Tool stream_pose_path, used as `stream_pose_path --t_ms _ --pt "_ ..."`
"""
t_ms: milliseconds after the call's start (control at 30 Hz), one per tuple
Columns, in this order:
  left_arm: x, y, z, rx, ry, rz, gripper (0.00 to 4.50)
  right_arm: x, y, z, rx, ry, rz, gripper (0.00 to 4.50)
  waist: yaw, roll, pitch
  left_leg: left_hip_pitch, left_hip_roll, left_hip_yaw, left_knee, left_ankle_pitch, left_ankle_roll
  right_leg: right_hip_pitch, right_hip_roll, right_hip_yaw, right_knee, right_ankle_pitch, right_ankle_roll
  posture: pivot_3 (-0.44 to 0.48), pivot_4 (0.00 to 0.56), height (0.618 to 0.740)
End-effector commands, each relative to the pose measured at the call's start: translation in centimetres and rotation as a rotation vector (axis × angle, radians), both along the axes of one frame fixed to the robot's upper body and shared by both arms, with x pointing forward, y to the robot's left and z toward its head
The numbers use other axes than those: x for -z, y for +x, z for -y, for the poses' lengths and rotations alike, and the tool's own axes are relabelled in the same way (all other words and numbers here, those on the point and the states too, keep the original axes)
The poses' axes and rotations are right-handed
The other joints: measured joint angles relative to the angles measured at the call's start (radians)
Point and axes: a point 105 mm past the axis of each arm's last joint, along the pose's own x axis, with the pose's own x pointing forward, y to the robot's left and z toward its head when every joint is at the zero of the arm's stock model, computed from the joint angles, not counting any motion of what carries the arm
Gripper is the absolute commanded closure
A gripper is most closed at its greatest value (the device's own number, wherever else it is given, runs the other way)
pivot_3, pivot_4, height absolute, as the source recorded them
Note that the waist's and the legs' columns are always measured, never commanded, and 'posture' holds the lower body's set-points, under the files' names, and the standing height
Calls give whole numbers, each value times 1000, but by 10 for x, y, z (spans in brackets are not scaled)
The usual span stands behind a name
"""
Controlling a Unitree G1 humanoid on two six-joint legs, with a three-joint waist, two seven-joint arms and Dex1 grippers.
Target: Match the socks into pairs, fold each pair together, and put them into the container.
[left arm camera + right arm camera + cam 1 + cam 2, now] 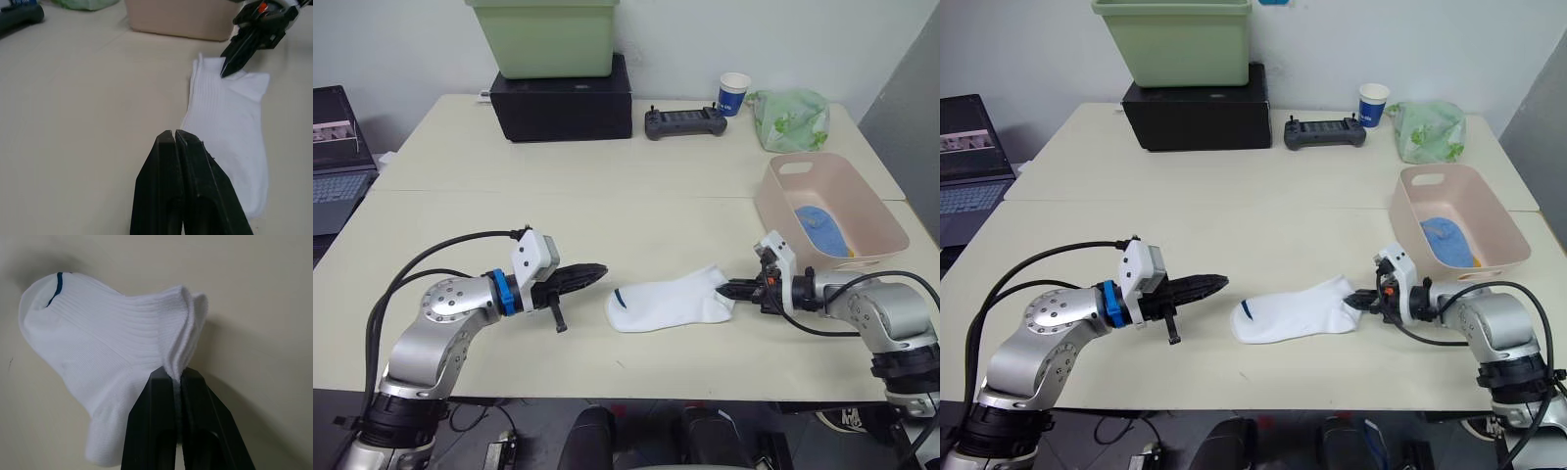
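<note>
your left gripper (595, 270) hovers, fingers pressed together, just left of the white sock (668, 301) lying mid-table; your right gripper (732, 290) pinches its cuff edge, near the pink container (881, 219) holding a blue sock (819, 226).

A sock (668, 301) lies on the table (607, 215) near its front edge, between the two grippers. The left gripper (592, 271) sits just to its left, apart from it; the right gripper (732, 290) is at the sock's right end, pinching the cuff. The tub (876, 211) stands behind the right gripper with another sock (820, 226) in it. Far back, a bin (548, 34) rests on a box (563, 98); a controller (680, 122), cup (735, 93) and bag (791, 117) lie to the right.
</note>
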Motion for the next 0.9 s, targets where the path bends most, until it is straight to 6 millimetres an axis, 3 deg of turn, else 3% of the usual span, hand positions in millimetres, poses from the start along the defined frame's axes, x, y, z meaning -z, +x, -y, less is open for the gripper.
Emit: stream_pose_path --t_ms 33,100,267,433,533,700,900 --pt "13 -3 6 -44 -57 -114 4288 -9 -1 -1 -1 17 36 4500 -1 0 0 0 0 0 0 0 0 0 0 0 0 0 0 0 150 740" --pt "18 -7 12 -42 -86 -172 3893 -8 -2 -3 -6 19 36 4500 -2 0 0 0 0 0 0 0 0 0 0 0 0 0 0 0 150 740" --pt "41 -1 17 -115 -22 -197 2325 -6 -7 -7 -13 25 35 4500 0 0 0 0 0 0 0 0 0 0 0 0 0 0 0 0 150 740" --pt "53 -1 25 -101 18 -243 2325 -6 -8 -10 -12 30 36 4500 0 0 0 0 0 0 0 0 0 0 0 0 0 0 0 0 150 740" --pt "58 -2 26 -100 39 -261 2919 -6 -8 -11 -14 30 37 4500 0 0 0 0 0 0 0 0 0 0 0 0 0 0 0 0 150 740" --pt "49 2 19 -139 -37 -287 4463 -6 -7 -13 -13 40 44 4500 0 0 0 0 0 0 0 0 0 0 0 0 0 0 0 0 150 740" --pt "36 12 13 -197 -87 -250 4489 -9 -5 -18 -8 63 67 4500 0 0 0 0 0 0 0 0 0 0 0 0 0 0 0 0 150 740"
